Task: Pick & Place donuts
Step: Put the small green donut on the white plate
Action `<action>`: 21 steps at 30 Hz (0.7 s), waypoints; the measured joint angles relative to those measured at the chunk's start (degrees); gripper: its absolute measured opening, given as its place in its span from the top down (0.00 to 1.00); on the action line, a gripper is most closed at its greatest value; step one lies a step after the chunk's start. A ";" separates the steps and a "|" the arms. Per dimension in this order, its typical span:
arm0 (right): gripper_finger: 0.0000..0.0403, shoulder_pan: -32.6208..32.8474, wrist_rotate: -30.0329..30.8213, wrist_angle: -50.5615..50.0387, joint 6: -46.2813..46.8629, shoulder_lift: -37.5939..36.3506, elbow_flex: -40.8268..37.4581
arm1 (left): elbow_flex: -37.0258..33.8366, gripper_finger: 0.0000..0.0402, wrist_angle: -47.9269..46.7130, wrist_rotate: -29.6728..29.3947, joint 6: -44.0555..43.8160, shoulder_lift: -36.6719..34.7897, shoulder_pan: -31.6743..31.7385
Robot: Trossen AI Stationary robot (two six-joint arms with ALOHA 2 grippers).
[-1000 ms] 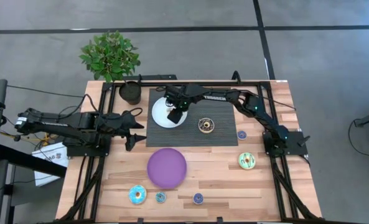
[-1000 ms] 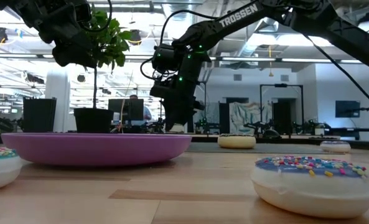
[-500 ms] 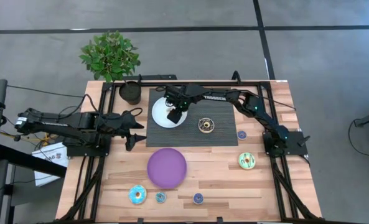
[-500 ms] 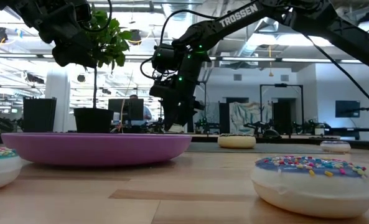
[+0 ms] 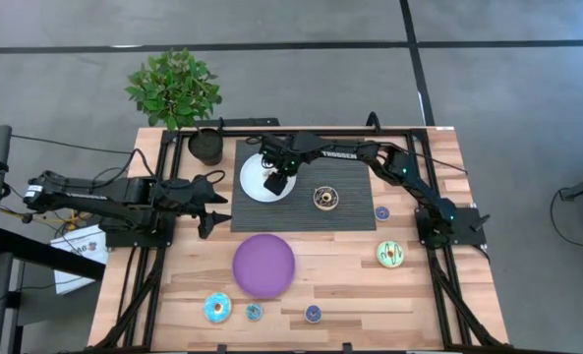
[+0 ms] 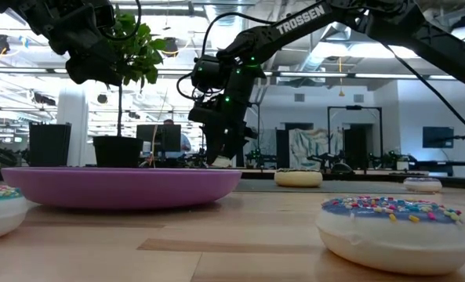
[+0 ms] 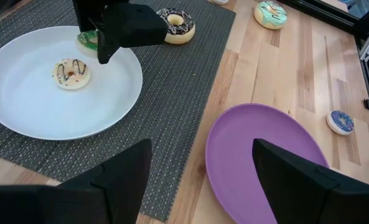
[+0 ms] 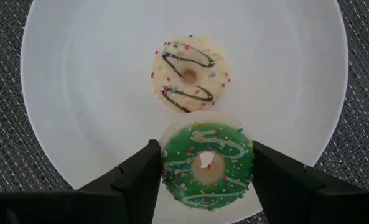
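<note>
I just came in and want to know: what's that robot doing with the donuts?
The right pincer is shut on a green mini donut over the white plate. A cream mini already lies on that plate. The left pincer waits open at the table's left side. The other donuts are still spread over the mat and table, and the purple plate holds none.

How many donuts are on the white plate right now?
2: a cream mini donut resting on the white plate, and a green mini donut between the right gripper fingers just over it.
</note>
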 joint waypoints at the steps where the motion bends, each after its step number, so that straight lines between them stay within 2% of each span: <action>1: 0.45 0.00 0.00 0.00 0.00 0.00 0.00 | 0.00 0.32 -0.02 0.00 0.00 0.00 -0.01; 10: 0.41 0.00 0.00 0.00 0.00 0.00 0.00 | 0.00 0.32 -0.01 0.02 -0.02 0.00 0.00; 21: 0.40 0.00 0.00 0.33 0.96 0.00 0.00 | 0.00 0.32 -0.02 0.02 -0.01 0.00 0.00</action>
